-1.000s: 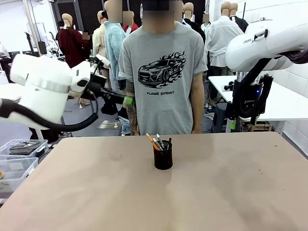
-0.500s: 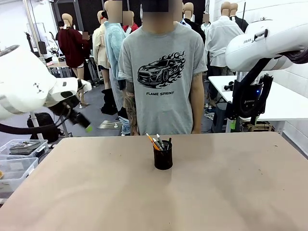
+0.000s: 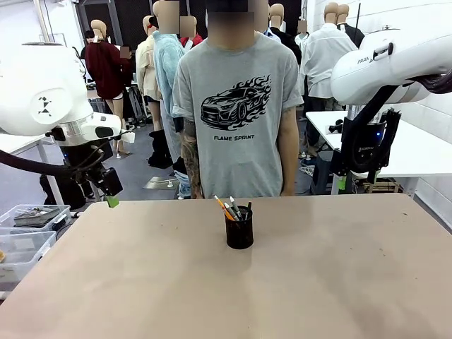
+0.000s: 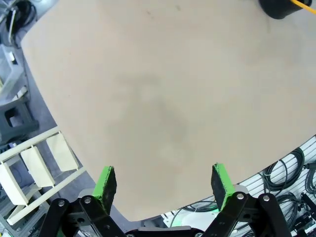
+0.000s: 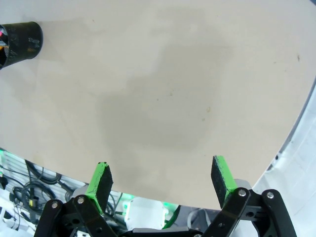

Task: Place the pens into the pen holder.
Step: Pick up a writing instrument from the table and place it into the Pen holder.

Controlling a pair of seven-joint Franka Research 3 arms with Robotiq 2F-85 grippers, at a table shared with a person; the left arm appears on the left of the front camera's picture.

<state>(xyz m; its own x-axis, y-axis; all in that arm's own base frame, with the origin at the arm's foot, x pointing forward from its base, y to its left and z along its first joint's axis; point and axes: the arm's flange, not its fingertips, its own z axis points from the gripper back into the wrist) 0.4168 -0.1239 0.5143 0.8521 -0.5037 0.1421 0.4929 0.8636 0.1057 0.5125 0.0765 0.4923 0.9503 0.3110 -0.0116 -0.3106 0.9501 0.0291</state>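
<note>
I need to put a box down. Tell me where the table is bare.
Bare patches: the table from the near edge up to the pen holder, and both sides of it out to the left and right edges. The one taken spot is mid-table, where the holder stands with the pens in it, before the person.

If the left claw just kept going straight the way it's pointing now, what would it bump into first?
Most likely the bare table. The left gripper looks along its open fingers at plain tabletop near the table's edge, with nothing between. The pen holder sits far off to one side, out of that line.
</note>
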